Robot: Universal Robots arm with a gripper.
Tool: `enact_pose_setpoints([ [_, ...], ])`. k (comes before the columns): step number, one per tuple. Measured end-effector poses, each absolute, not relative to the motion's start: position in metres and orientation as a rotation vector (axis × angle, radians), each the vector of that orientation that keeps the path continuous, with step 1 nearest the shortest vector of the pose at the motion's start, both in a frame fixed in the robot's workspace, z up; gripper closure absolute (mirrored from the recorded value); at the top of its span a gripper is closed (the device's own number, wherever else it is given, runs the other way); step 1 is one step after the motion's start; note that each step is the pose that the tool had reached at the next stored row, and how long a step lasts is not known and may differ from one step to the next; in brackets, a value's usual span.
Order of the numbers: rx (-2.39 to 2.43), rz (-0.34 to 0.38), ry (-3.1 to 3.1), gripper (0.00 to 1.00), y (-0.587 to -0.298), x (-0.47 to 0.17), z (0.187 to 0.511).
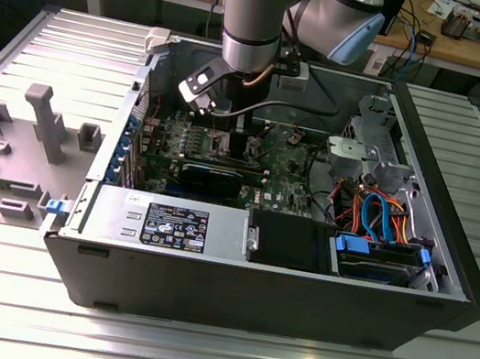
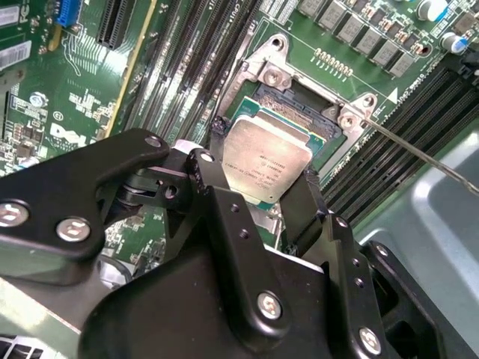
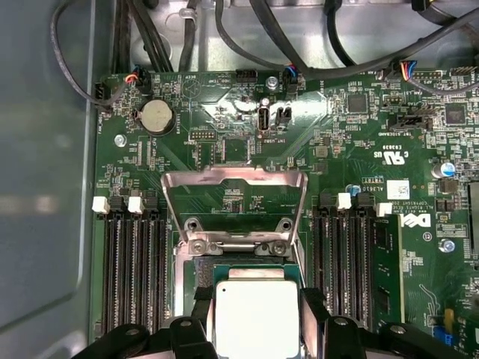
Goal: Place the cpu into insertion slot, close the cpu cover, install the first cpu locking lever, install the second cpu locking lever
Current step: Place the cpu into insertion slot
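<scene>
A ribbed grey metal desk (image 1: 190,357) carries a big black computer case (image 1: 245,306), which lies open on its side across the middle of the desk. The grey and light-blue robot arm (image 1: 257,6) stands over the case with its wrist inside it. In the exterior view this wrist hides the place of the work. On the floor of the case lies the green motherboard (image 3: 224,142).

The black two-finger tool (image 2: 263,187) hangs close above the board; its body cuts off a large part of the second wrist view. The cpu cover (image 3: 233,177), a thin square silvery frame plate with a large cut-out, is swung up on its hinge and open. The insertion slot (image 2: 296,108), a dark square recess with a silvery rim, lies directly under the tool and is mostly covered.

The cpu (image 2: 266,149), a small flat square chip with a dull silver-grey metal top, sits over the slot. The tool is closed to the chip's width and grips it by two opposite edges, one black finger (image 2: 213,176) on each side. The top of the chip shows nearly whole between the fingers. Whether the chip already touches the slot, I cannot tell.

A thin silvery metal rod (image 2: 419,149) runs away from one corner of the slot's rim, and its far end is cut off.
</scene>
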State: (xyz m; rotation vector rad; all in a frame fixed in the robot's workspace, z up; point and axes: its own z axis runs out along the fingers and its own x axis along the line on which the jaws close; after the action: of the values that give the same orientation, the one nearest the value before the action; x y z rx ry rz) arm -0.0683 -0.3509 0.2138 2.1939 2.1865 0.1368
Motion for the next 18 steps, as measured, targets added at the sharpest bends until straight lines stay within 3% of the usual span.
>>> enact_pose_setpoints([
  [18, 2.194, 0.136, 2.186, 0.45, -0.3482, -0.0683, 0.2137],
])
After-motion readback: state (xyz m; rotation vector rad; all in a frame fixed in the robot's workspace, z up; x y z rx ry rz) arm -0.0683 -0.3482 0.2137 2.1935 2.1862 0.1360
